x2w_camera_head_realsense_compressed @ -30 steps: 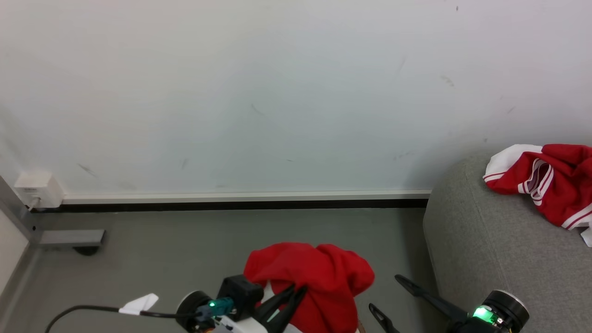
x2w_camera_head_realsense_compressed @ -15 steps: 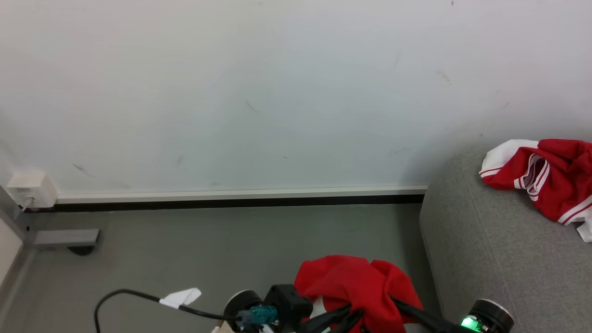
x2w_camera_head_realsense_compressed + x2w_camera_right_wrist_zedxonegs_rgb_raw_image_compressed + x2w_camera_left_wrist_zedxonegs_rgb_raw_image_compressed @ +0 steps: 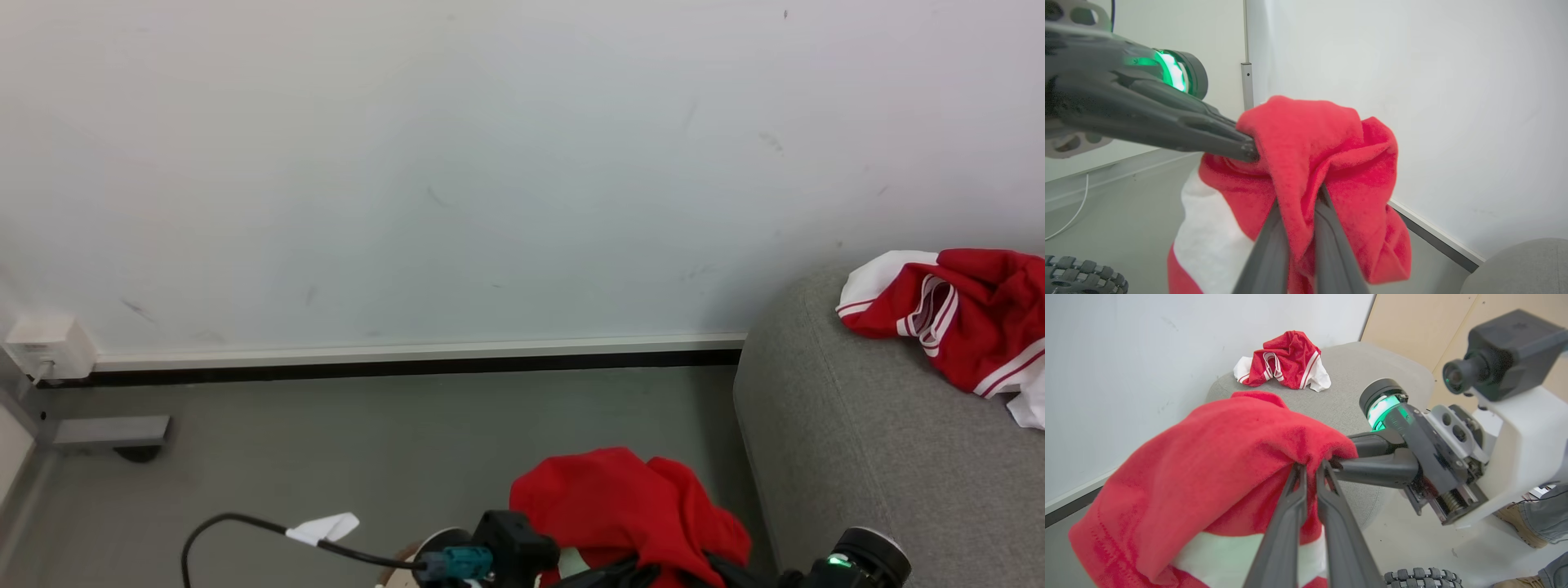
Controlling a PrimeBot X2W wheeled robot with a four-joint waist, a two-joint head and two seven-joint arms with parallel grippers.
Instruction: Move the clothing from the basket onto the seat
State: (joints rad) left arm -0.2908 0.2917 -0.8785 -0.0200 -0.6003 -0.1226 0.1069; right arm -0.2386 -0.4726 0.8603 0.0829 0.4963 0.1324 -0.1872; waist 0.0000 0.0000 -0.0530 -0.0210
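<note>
Left hand (image 3: 1307, 470): fingers drawn nearly together, a thin slit between them. They pinch a fold of the red garment (image 3: 1208, 457) at the tips.

Right hand (image 3: 1299, 199): fingers also close together, with a fold of the same garment clamped between them and draping over the tips. In the left wrist view it comes in from the right, its tips just beside the left hand's on the same bunched edge. A green light glows on each wrist ring.

Writing: white tag (image 3: 323, 527) on a black cable (image 3: 245, 527); any print on it is too small to read.

Red garment: bright red, fuzzy nap, and a broad white band (image 3: 1208, 241) low on it. It is bunched and hanging from both grips, off the grey floor (image 3: 367, 441), near the rounded end of the sofa (image 3: 857, 457) with a strip of floor between them.

Striped garment (image 3: 959, 318): red with white panels and thin white stripes. It lies crumpled on top of the sofa, close to the pale wall (image 3: 490, 163).

Sofa: grey woven cloth, rounded edges.

Also seen: a knobbly tyre (image 3: 1421, 576) and a person's tan shoe (image 3: 1515, 516) at the lower right of the left wrist view.
</note>
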